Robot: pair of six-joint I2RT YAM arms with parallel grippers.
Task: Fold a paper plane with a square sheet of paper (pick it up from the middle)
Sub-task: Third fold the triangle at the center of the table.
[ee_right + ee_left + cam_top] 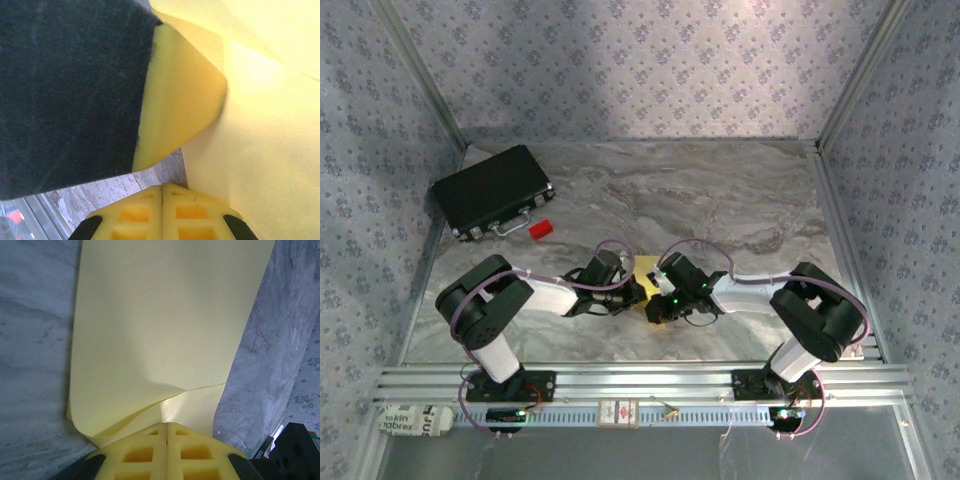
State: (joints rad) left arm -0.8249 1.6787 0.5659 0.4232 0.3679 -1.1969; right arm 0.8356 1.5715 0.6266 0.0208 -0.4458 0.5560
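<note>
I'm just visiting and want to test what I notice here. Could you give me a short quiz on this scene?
1. True or false: the red block lies on top of the black case.
2. What colour is the sheet of paper between the arms? A white, B yellow, C blue.
3. Fill in: the left pincer has its tips pressed ____.
Key: 1 false, it lies beside the case; 2 B; 3 together.

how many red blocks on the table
1: the red block lies on the table beside the black case, near its handle. Others may be hidden.
</note>
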